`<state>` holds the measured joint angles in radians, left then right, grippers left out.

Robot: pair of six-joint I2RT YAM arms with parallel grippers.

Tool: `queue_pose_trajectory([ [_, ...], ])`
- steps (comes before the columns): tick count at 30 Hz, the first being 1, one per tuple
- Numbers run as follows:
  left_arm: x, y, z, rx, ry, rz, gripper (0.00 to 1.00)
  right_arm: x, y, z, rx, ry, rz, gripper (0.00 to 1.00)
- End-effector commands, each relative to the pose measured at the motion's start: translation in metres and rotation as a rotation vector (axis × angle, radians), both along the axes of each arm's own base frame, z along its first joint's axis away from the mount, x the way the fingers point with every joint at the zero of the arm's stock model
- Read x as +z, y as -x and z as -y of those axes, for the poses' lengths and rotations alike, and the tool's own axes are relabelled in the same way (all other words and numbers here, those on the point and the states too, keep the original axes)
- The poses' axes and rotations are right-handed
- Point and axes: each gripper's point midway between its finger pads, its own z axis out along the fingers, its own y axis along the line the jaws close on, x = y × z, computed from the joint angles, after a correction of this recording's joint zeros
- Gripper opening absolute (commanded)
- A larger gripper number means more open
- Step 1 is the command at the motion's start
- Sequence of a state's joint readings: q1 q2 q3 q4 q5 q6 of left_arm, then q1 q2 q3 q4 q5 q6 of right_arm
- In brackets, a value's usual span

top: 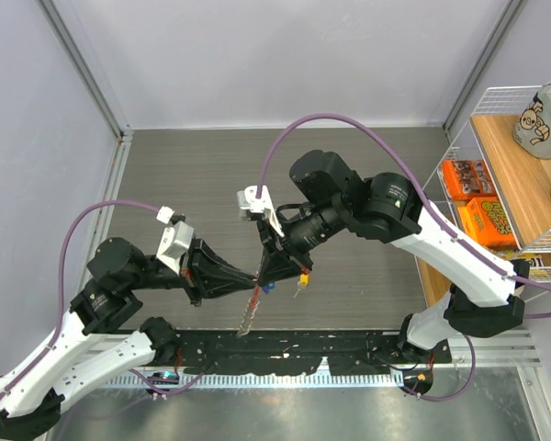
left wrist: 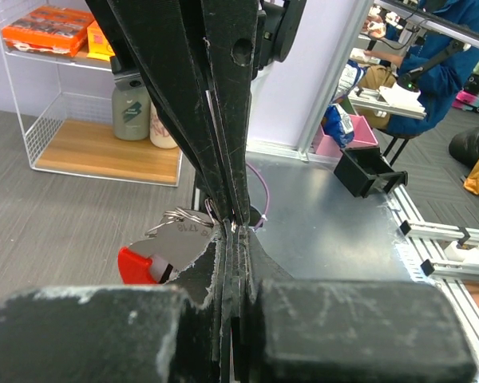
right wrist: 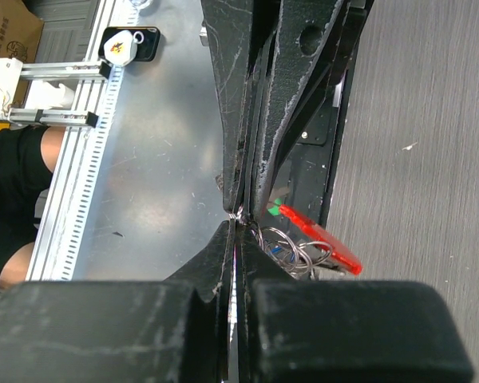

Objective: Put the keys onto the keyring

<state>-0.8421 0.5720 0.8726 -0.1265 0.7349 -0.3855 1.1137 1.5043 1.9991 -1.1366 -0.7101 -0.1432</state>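
My two grippers meet tip to tip above the grey table (top: 193, 193). Left gripper (top: 256, 277) comes in from the left and right gripper (top: 270, 267) from the right, both with jaws pressed together. A bit of the keyring's (right wrist: 239, 212) silvery wire is nipped where the tips meet. Its short chain (top: 249, 314) hangs down towards the near edge. The keys dangle beside the tips: a blue tag (top: 269, 288), a yellow tag (top: 303, 277), and a red-tagged key (left wrist: 140, 266) on thin wire loops (right wrist: 291, 243). The left gripper (left wrist: 235, 228) and right gripper (right wrist: 238, 215) hide how the ring sits inside the jaws.
A white wire shelf (top: 459, 147) at the right holds orange boxes (top: 468, 179) and a pale bag with a cartoon dog on it. A black strip (top: 349, 347) and a slotted metal rail (top: 257, 377) run along the near edge. Purple cables (top: 367, 124) arc over both arms.
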Motion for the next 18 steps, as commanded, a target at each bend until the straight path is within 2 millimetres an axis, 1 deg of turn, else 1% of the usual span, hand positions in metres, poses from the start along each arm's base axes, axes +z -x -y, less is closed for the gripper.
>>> queue_pose_trajectory([
  [1, 0.008, -0.005, 0.0, 0.035, 0.036, 0.014, 0.0, 0.023, 0.003, -0.001, 0.011, -0.091, 0.038, 0.06],
  [2, 0.009, -0.007, 0.0, 0.044, 0.051, 0.017, 0.0, 0.024, 0.002, -0.002, 0.01, -0.1, 0.046, 0.09],
  [3, 0.012, -0.006, -0.002, 0.047, 0.07, 0.025, 0.0, 0.025, 0.004, 0.002, 0.01, -0.114, 0.05, 0.14],
  [4, 0.016, -0.006, -0.003, 0.051, 0.094, 0.036, 0.0, 0.029, 0.003, 0.001, -0.001, -0.138, 0.065, 0.18],
  [5, 0.019, -0.005, -0.004, 0.052, 0.117, 0.042, 0.0, 0.029, 0.003, 0.005, -0.017, -0.148, 0.07, 0.26],
  [6, 0.023, -0.004, -0.006, 0.056, 0.144, 0.052, 0.0, 0.034, 0.0, 0.005, -0.036, -0.178, 0.092, 0.3],
  [7, 0.027, -0.003, -0.007, 0.055, 0.169, 0.062, 0.0, 0.034, 0.001, 0.01, -0.052, -0.187, 0.092, 0.37],
  [8, 0.029, -0.002, -0.008, 0.051, 0.189, 0.064, 0.0, 0.043, 0.0, 0.013, -0.078, -0.221, 0.108, 0.39],
  [9, 0.033, 0.0, -0.009, 0.046, 0.212, 0.069, 0.0, 0.04, -0.002, 0.015, -0.095, -0.221, 0.109, 0.43],
  [10, 0.037, 0.002, -0.01, 0.04, 0.234, 0.076, 0.0, 0.044, -0.005, 0.015, -0.117, -0.245, 0.123, 0.44],
  [11, 0.04, 0.003, -0.011, 0.035, 0.252, 0.075, 0.0, 0.044, -0.006, 0.021, -0.144, -0.256, 0.135, 0.47],
  [12, 0.042, 0.004, -0.011, 0.031, 0.267, 0.077, 0.0, 0.054, -0.005, 0.027, -0.161, -0.297, 0.15, 0.47],
  [13, 0.045, 0.005, -0.012, 0.028, 0.281, 0.077, 0.0, 0.048, -0.01, 0.028, -0.188, -0.29, 0.156, 0.48],
  [14, 0.047, 0.005, -0.012, 0.025, 0.296, 0.078, 0.0, 0.055, -0.009, 0.033, -0.202, -0.323, 0.168, 0.49],
  [15, 0.052, 0.007, -0.014, 0.019, 0.322, 0.083, 0.0, 0.051, -0.015, 0.034, -0.236, -0.326, 0.183, 0.5],
  [16, 0.054, 0.007, -0.014, 0.014, 0.338, 0.081, 0.0, 0.056, -0.015, 0.04, -0.256, -0.347, 0.192, 0.51],
  [17, 0.057, 0.007, -0.014, 0.013, 0.358, 0.079, 0.0, 0.052, -0.022, 0.041, -0.298, -0.345, 0.206, 0.53],
  [18, 0.058, 0.008, -0.015, 0.008, 0.375, 0.076, 0.0, 0.056, -0.022, 0.049, -0.32, -0.364, 0.217, 0.53],
])
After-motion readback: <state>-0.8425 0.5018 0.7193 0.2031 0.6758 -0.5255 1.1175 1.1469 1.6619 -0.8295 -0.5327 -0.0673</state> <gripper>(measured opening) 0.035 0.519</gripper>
